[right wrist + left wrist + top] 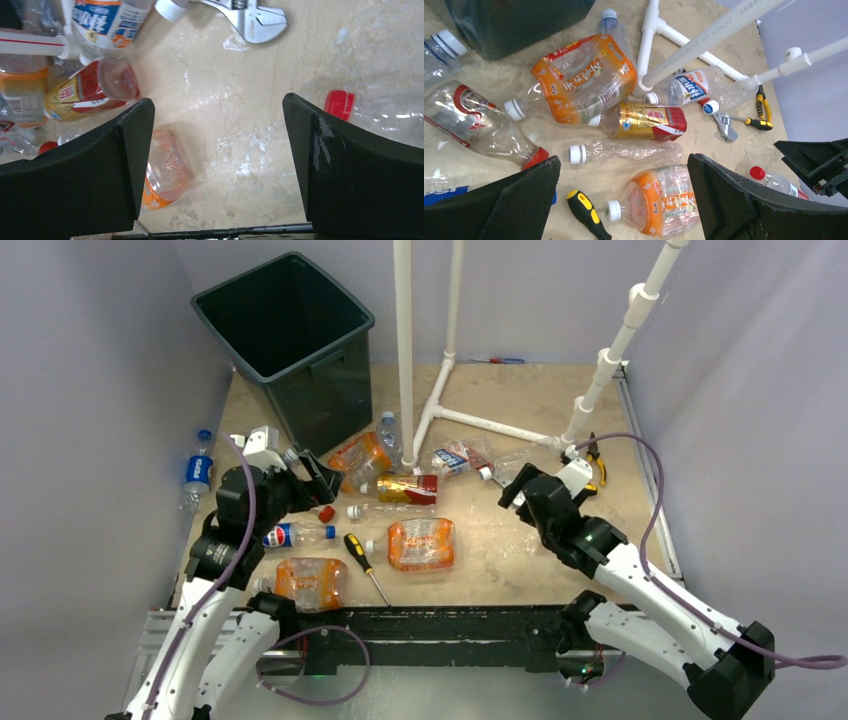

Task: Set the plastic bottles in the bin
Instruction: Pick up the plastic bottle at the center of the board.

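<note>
Both arms hover above the table, jaws spread wide and empty, the left gripper (pixel 623 163) high up and pointing towards a clear white-capped bottle (pixel 639 150), the right gripper (pixel 218 106) above bare surface (pixel 520 570), plastic bottles (pixel 421 543) strewn mid-surface, the bin (pixel 320 390) standing far-left.

A robotics lab is showing: grey panels (pixel 90 390) are boxing in a table (pixel 500 550) holding a white pipe frame (pixel 404 340).
</note>
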Controlling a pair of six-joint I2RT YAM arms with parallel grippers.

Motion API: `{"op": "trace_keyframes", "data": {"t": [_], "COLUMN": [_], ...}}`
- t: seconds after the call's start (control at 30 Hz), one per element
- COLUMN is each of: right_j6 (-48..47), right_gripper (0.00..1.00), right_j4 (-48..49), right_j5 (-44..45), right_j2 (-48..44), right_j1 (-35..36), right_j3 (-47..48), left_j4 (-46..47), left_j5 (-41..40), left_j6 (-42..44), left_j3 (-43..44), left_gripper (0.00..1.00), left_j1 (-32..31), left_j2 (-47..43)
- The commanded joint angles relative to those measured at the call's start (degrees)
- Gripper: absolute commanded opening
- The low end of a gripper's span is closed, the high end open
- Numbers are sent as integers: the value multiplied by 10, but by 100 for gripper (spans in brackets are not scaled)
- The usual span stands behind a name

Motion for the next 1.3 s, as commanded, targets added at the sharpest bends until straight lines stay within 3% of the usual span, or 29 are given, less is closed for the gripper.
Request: {"op": "trace_keyframes", "data": {"t": [0.0, 0.2, 0.33, 0.73, 0.9, 1.27], "right_j6": [98, 104, 122, 169, 184, 196], "right_gripper": [97, 96, 96, 96, 96, 96], "right_j4": [-123, 33, 102, 299, 317, 354], "right_j5": [26, -26, -20, -173, -197, -195], "right_j2": [-13, -67, 18, 195, 299, 387], "right_j1": [-2, -4, -27, -259, -281, -301], "right_j3": [16, -51, -28, -30, 11, 61], "left_j4": [47, 57, 42, 43, 41, 40], "left_j5": [19, 16, 15, -14, -13, -14], "left_j6": [-27, -29, -9, 9, 10, 11], "left_j3": [-24, -46, -36, -47, -47, -47], "left_gripper": [99, 98, 97, 97, 97, 97], "left_j1": [-10, -24, -24, -24, -24, -24], "left_j2": [-10, -2, 14, 26, 27, 26]}}
